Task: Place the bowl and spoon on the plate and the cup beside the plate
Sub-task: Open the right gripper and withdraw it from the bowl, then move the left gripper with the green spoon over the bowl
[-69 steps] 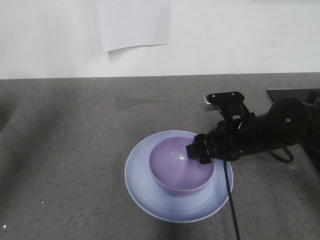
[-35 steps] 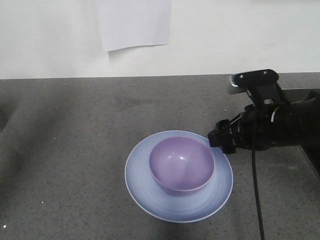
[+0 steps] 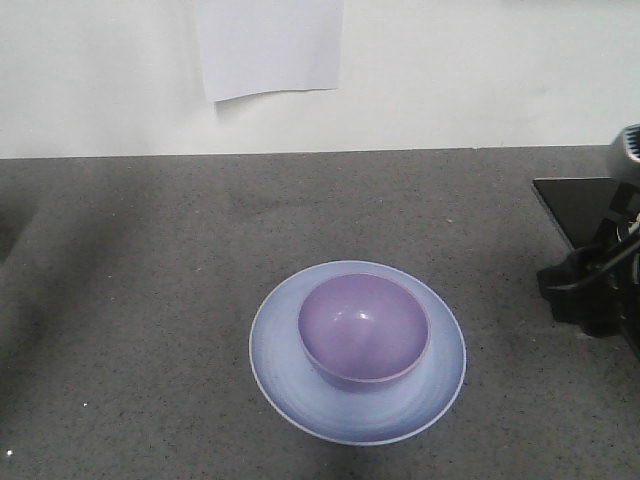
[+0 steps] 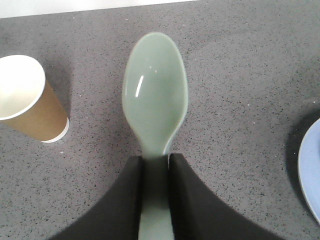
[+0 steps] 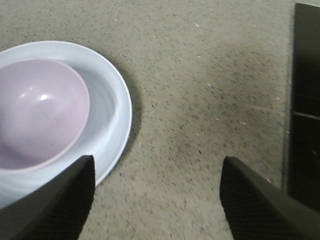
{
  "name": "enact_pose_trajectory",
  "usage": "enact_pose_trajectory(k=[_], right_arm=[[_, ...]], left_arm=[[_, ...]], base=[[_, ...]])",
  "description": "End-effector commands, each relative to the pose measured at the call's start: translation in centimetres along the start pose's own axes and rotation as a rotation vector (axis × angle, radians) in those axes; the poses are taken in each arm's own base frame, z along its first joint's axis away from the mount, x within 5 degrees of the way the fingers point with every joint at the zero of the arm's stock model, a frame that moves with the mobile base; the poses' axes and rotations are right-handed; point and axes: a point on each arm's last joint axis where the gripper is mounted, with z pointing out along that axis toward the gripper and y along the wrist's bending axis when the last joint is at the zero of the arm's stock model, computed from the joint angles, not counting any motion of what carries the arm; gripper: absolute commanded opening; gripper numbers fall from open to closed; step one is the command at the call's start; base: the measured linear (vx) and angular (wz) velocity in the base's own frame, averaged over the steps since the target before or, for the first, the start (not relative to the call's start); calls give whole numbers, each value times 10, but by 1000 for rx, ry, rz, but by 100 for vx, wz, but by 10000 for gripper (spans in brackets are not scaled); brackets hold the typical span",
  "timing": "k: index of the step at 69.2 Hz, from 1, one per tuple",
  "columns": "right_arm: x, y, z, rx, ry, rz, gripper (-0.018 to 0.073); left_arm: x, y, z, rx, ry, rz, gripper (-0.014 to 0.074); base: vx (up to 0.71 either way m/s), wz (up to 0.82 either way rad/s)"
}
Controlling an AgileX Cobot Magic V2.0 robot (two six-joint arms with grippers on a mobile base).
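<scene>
The lavender bowl (image 3: pixel 364 328) sits upright in the middle of the pale blue plate (image 3: pixel 280 360) on the grey table. My right gripper (image 3: pixel 565 285) hangs at the table's right edge, apart from the plate. In the right wrist view its fingers are spread wide over bare table, with the bowl (image 5: pixel 35 112) and plate (image 5: pixel 112 107) to their left. In the left wrist view my left gripper (image 4: pixel 155 159) is shut on the handle of the mint-green spoon (image 4: pixel 155 95), held above the table. The brown paper cup (image 4: pixel 27 100) stands upright to its left. The plate's rim (image 4: pixel 311 170) shows at the right edge.
A flat black slab (image 3: pixel 580 205) lies at the table's right side, next to my right arm, and appears in the right wrist view as the black slab (image 5: pixel 305 100). A sheet of white paper (image 3: pixel 270 45) hangs on the wall behind.
My right gripper has pulled away from the bowl's rim and drawn back to the right edge of the table. The bowl stays on the plate.
</scene>
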Motion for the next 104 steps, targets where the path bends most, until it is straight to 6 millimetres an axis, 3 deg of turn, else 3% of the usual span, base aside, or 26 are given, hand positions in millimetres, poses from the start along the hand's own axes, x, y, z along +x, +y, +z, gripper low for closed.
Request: enact_pose_trajectory(k=[1,18,65,82,104], right_arm=[[-4,-4,-23,12,-99,4,517],[2,-8,-45,8,-172,14,517],[3,-8,-46,8,-177,14,517],[3,-8,-46,8,-177,14,517],[3,-8,-46,6,-176,15,517]], left_arm=[[-8,0,-13,20,-93,-1,-6],[-8,0,-13,20,-93,-1,-6],[-8,-4,-13,53,-93,62,-6],[-7,-25,0,245,-26,123,-6],[1,-78,41,427,126,260,-8]], base=[[0,0],[0,0],[0,0],[0,0],[0,0]])
